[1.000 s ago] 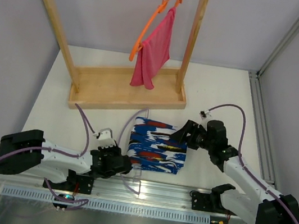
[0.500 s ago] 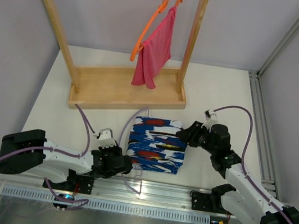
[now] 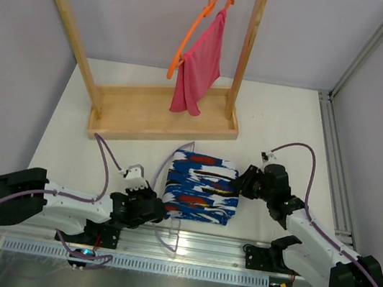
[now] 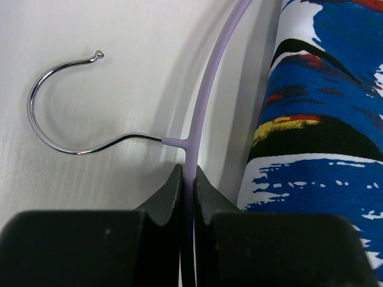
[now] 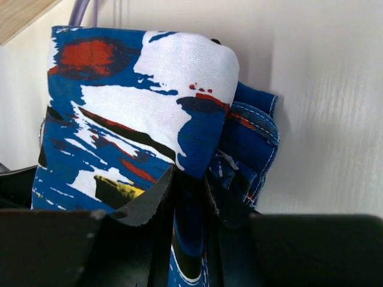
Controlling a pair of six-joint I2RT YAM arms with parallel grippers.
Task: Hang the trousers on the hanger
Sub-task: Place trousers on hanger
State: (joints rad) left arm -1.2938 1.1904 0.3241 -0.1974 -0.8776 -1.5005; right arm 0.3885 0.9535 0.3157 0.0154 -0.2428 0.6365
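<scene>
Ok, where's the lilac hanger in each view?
Top: hanger is a thin arc along the trousers' left edge, by the left tool.
Left wrist: hanger runs up the centre, clamped at the bottom.
Right wrist: probable sliver at top left, behind the trousers.
Shared landmark: the trousers.

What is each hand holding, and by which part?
Left hand grips the lilac hanger by its frame, right at the centre junction. Right hand pinches the trousers at a bunched fold on their right-side edge.
</scene>
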